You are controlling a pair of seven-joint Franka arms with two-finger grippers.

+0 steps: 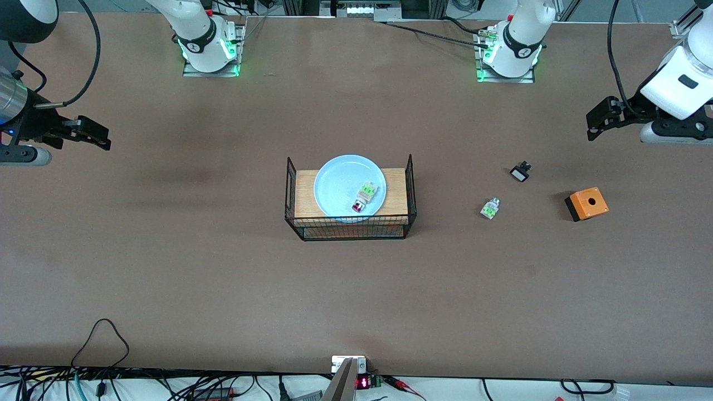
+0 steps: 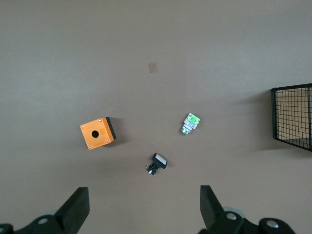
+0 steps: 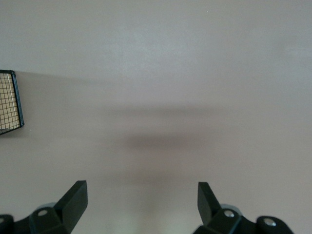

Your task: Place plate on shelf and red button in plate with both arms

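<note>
Resting on the plate (image 1: 345, 184), which is sitting on the board (image 1: 303, 192) inside the wire rack (image 1: 350, 227), is the red button (image 1: 363, 197); both grippers, left (image 1: 597, 123) and right (image 1: 94, 136), are hovering wide open above the table ends. Any withdrawal should be staying clear of the rack.

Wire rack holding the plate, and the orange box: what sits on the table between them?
Front view: between black wire rack and orange square box lie a white-green button piece and a small black-and-white piece.

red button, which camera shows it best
The front view: the red button lies in full sight on the plate. Neither wrist view shows it; the left wrist view catches only the similar white-green piece on the table.
</note>
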